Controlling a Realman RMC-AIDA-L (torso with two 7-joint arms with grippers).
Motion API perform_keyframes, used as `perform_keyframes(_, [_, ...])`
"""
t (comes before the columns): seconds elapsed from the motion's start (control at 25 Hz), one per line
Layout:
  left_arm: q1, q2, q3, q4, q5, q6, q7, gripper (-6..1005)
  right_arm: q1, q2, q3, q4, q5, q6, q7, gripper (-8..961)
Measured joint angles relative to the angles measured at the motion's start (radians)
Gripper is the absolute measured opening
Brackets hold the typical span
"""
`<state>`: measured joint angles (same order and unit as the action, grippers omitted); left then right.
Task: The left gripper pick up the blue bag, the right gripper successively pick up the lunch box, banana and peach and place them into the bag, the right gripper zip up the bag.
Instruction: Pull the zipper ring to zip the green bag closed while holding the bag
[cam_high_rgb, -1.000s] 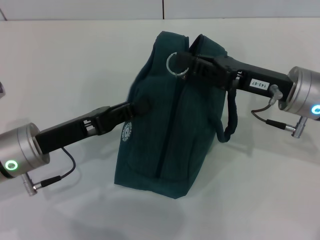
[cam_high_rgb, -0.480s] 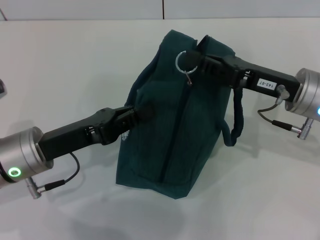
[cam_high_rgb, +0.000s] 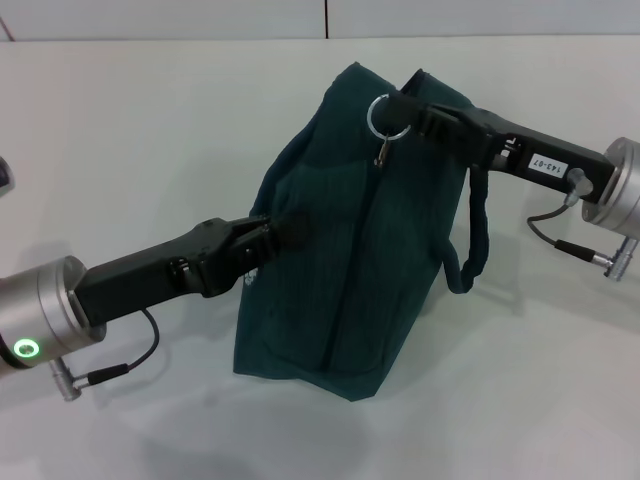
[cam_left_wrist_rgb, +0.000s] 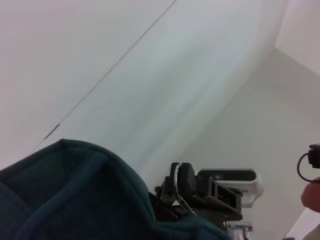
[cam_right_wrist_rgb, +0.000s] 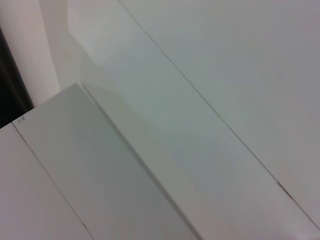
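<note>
- One blue bag (cam_high_rgb: 350, 230) stands upright on the white table (cam_high_rgb: 120, 130), between my two arms; its top seam looks drawn together along the middle.
- My left gripper (cam_high_rgb: 285, 228) reaches in from the near left and is pressed against the bag's left side, about halfway up. The tips sink into the dark fabric, so I cannot tell whether my fingers are apart or together there.
- My right gripper (cam_high_rgb: 398, 108) comes in from the far right, at the bag's top edge. The tips sit at the one metal ring zipper pull (cam_high_rgb: 384, 118), and my fingers look clamped on it; the ring stands up beside them with a small tab hanging below.
- One padded handle (cam_high_rgb: 470, 235) droops in a loop down the bag's right side, under my right arm.
- In the left wrist view I see a rounded corner of the bag (cam_left_wrist_rgb: 75, 195) close up, and behind it my right gripper (cam_left_wrist_rgb: 181, 183) with the ring's silver edge.
- The right wrist view shows only pale wall panels (cam_right_wrist_rgb: 175, 100).
</note>
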<state>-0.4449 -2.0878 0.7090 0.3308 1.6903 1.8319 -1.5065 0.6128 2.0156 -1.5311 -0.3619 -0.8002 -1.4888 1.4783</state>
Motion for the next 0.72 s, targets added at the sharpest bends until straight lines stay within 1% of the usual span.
perform_keyframes(0.4, [0.002, 0.002, 0.019, 0.005, 0.002, 0.001, 0.0, 55, -0.013, 0.0, 0.009, -0.001, 0.001, -0.006, 0.002, 39])
perform_keyframes(0.72, [0.007, 0.003, 0.023, 0.005, 0.002, -0.003, 0.0, 55, -0.022, -0.002, 0.038, -0.003, 0.001, -0.012, 0.002, 40])
